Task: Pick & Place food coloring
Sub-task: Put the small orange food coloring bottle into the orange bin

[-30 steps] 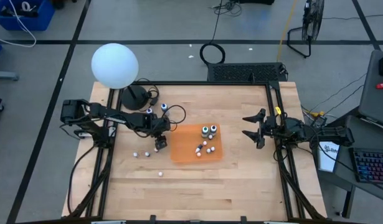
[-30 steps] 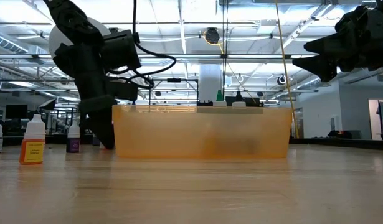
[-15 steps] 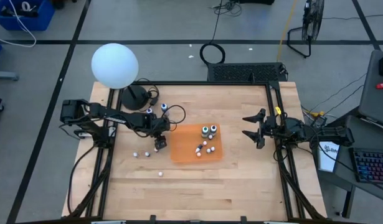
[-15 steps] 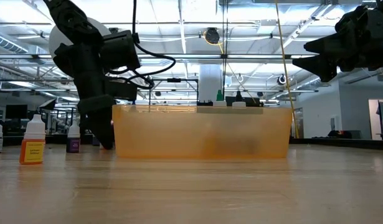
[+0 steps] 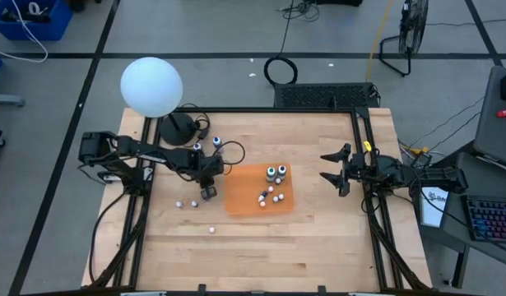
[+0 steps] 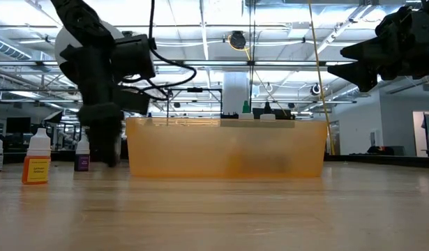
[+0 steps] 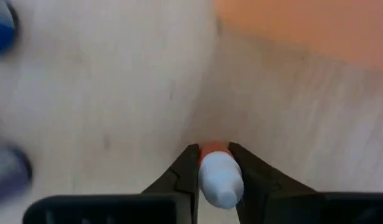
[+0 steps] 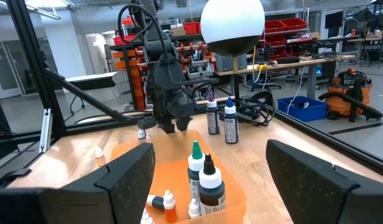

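Note:
My left gripper [image 5: 208, 192] points down at the wooden table just left of the orange mat [image 5: 259, 187] and is shut on a small food coloring bottle [image 7: 219, 177] with a white cap and red body. More food coloring bottles stand on the mat, two taller ones [image 5: 275, 172] and several tiny ones [image 5: 269, 196]. Loose tiny bottles [image 5: 187, 203] and one more [image 5: 211, 230] stand on the wood. My right gripper [image 5: 328, 168] hovers open by the table's right edge, holding nothing. My left gripper pinches the small bottle between its two fingers [image 7: 185, 171], one on each side of the white cap [image 7: 217, 174]. The fingers come from above, pointing steeply down. The bottle stands upright, cap up, its red body [image 7: 213, 149] showing beyond the cap toward the wood.
A big white globe lamp [image 5: 151, 86] on a dark base and two blue-bodied bottles [image 5: 207, 144] stand at the far left with cables. In the low view three bottles [image 6: 38, 162] stand left of the mat's orange wall [image 6: 228, 148]. Bare wood lies near the front edge.
My left gripper has stayed in place beside the mat and has shut its fingers on the small red bottle. In the low view its fingers have swung from slanting to nearly upright. The right arm has kept still.

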